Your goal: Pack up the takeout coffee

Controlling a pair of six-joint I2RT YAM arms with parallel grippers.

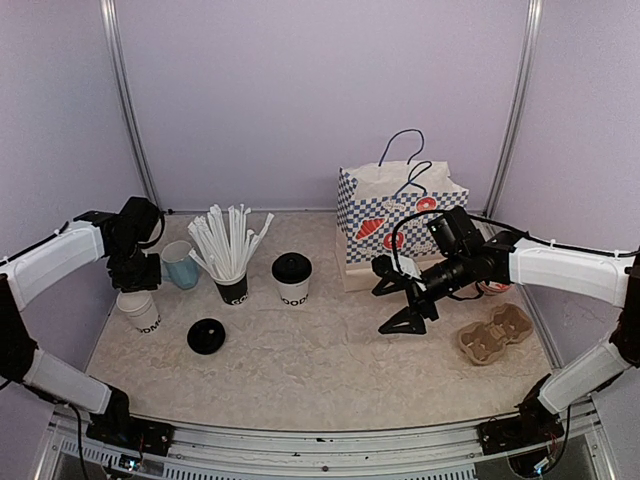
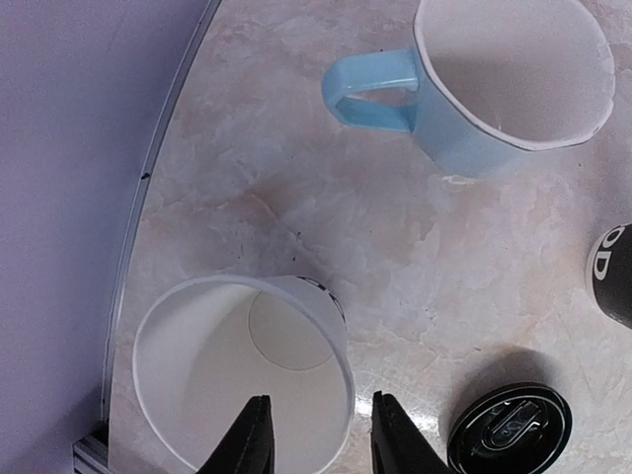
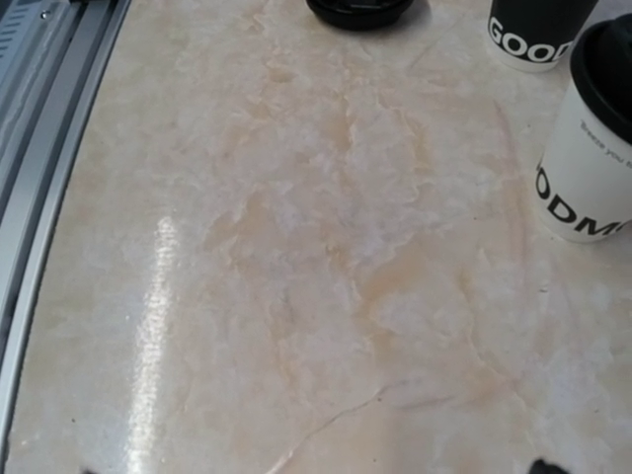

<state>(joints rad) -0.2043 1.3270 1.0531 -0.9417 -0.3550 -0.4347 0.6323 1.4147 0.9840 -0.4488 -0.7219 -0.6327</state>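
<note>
One white paper cup (image 1: 140, 311) stands lidless at the far left; its black lid (image 1: 206, 336) lies flat on the table beside it. My left gripper (image 1: 135, 272) hovers over this cup. In the left wrist view the gripper (image 2: 318, 439) is closing, one finger inside the cup (image 2: 242, 380) and the other outside its right rim, with the lid (image 2: 509, 430) to the right. The second white cup (image 1: 292, 278) stands lidded mid-table and shows in the right wrist view (image 3: 592, 148). My right gripper (image 1: 396, 297) is wide open and empty above bare table.
A black cup of white straws (image 1: 232, 280) and a light-blue mug (image 1: 180, 265) stand between the two cups. A checkered paper bag (image 1: 400, 215) stands at the back right. A cardboard cup carrier (image 1: 495, 335) lies at the right edge.
</note>
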